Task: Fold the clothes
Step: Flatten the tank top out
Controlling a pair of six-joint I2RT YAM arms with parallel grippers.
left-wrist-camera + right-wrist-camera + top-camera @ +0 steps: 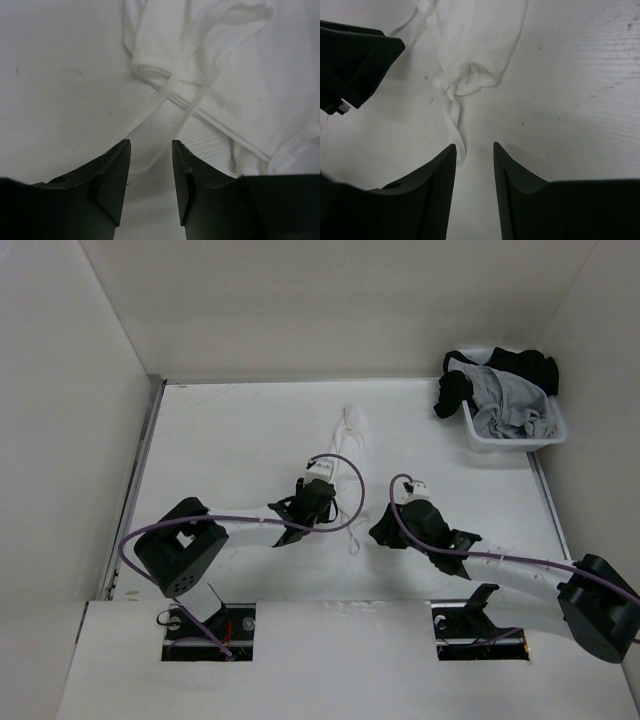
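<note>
Left gripper (pixel 151 145) and right gripper (pixel 474 146), open and empty, flank white top (pixel 355 440); far-right corner basket (pixel 512 446) holds grey garment (pixel 500 398), black garments (pixel 520 365).

The white top (pixel 357 440) lies crumpled into a long narrow strip, its thin straps tangled at the near end, well left of the bin (pixel 510 444).

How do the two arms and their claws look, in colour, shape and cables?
Both arms are alike: the left arm and right arm have black joint housings joined by white links. A thin purple cable loops along each. The left claw and right claw each have two dark wedge-shaped fingers; the right one's inner faces show a fine grid texture.
</note>
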